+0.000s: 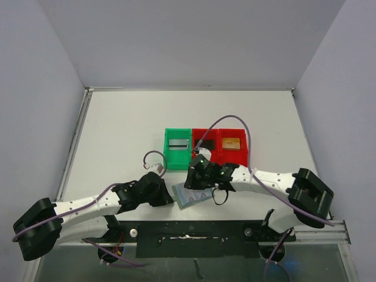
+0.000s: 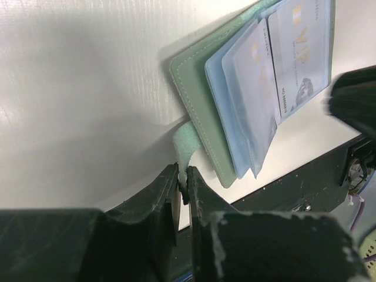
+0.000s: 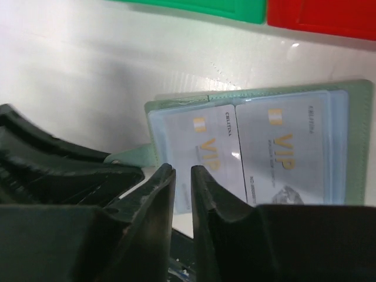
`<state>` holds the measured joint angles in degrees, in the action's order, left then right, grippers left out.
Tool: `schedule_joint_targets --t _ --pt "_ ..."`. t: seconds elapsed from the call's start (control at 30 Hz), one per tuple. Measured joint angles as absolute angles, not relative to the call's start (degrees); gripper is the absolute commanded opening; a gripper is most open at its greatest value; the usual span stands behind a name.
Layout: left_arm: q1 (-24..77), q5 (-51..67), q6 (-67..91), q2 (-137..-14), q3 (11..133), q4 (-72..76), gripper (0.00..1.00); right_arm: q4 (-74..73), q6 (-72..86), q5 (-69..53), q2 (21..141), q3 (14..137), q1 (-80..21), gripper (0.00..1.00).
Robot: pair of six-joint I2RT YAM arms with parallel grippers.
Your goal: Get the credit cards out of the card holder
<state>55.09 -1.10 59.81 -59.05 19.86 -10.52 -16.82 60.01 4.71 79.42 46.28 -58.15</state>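
The left gripper is clamping the tab of the flat grey-green bifold card holder, while the nearer right gripper (jaws slightly apart, empty) is hovering with the pale plastic credit cards at its one o'clock, lengthwise twelve-to-six.

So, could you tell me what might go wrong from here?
The left tool pinches only the small tab of the card holder, so it may slip loose. The right tool hangs barely open over the credit cards; it could catch a clear sleeve instead. The holder lies near the edge of the table and could slide off.
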Motion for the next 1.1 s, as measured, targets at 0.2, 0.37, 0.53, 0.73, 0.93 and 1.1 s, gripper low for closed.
schedule_joint_targets --t 0.2,0.37,0.53,0.73,0.93,1.1 --pt "55.1 -1.7 59.8 -59.0 20.1 -11.4 0.28 -16.8 57.4 0.3 95.8 53.3 -60.2 0.11" --pt "55.1 -2.9 59.8 -58.8 20.9 -13.5 0.43 -17.5 56.9 0.8 96.9 56.7 -62.9 0.19" --pt "55.1 -4.4 60.6 -55.6 21.0 -15.9 0.51 -18.5 56.8 2.2 87.4 53.4 -61.1 0.32" --pt "55.1 -5.2 61.3 -53.1 24.9 -20.1 0.52 -18.9 57.8 5.2 76.4 48.4 -56.8 0.39" --pt "55.1 -3.6 63.2 -48.8 30.2 -20.2 0.52 -19.3 59.3 5.7 73.4 42.7 -54.2 0.40" --pt "55.1 0.2 66.3 -48.2 30.1 -15.9 0.52 -18.2 60.5 4.9 73.2 39.7 -52.9 0.39"
